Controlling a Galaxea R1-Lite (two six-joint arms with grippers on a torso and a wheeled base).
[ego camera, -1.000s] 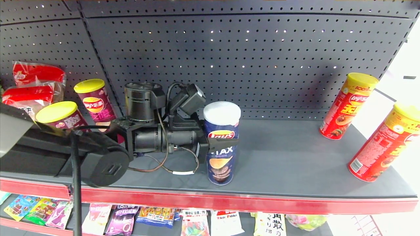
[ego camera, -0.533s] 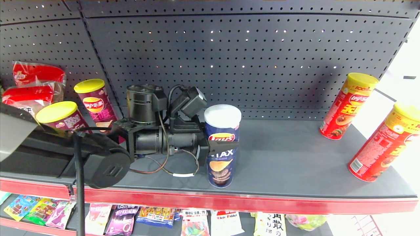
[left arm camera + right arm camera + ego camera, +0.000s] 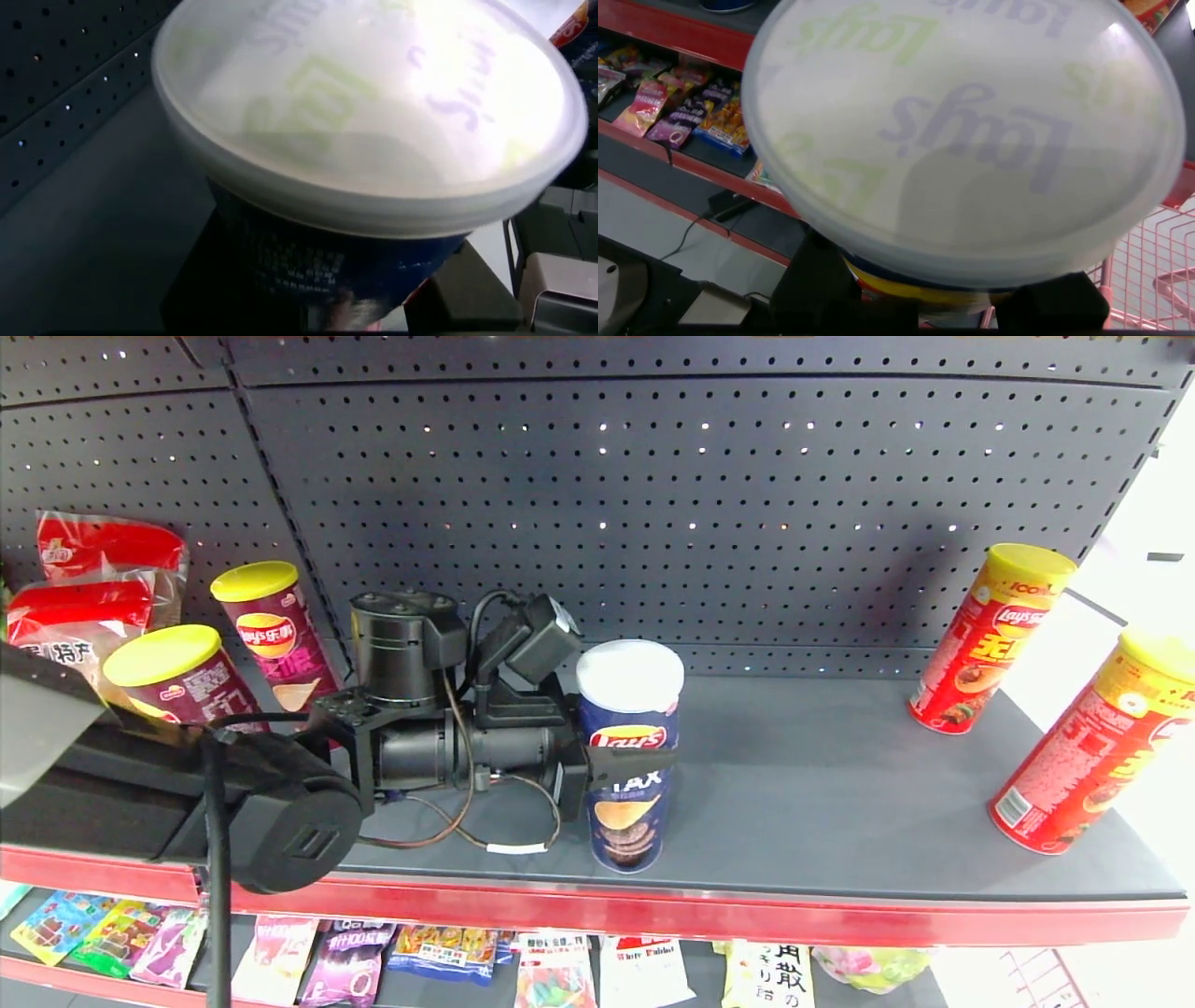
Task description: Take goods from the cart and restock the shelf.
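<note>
A blue chips can (image 3: pixel 627 728) with a white lid stands upright on the grey shelf (image 3: pixel 822 803), near its red front lip. My left gripper (image 3: pixel 624 767) is shut around the can's middle, coming in from the left. In the left wrist view the can's lid (image 3: pixel 364 131) sits close under the camera. A second chips can (image 3: pixel 971 131), white-lidded with a yellow and blue body, sits between the dark fingers of my right gripper (image 3: pixel 924 313), which is shut on it in front of the shelf's lower levels.
Two purple cans with yellow lids (image 3: pixel 271 621) (image 3: pixel 177 677) and red bags (image 3: pixel 93 569) stand left of my arm. Two red cans (image 3: pixel 990 639) (image 3: pixel 1092 747) stand at the right end. Snack bags (image 3: pixel 439 961) hang below. A pink cart (image 3: pixel 1148 289) is by the right gripper.
My left gripper and the blue can have come down a little and slightly toward the shelf's front. The other cans have not moved.
</note>
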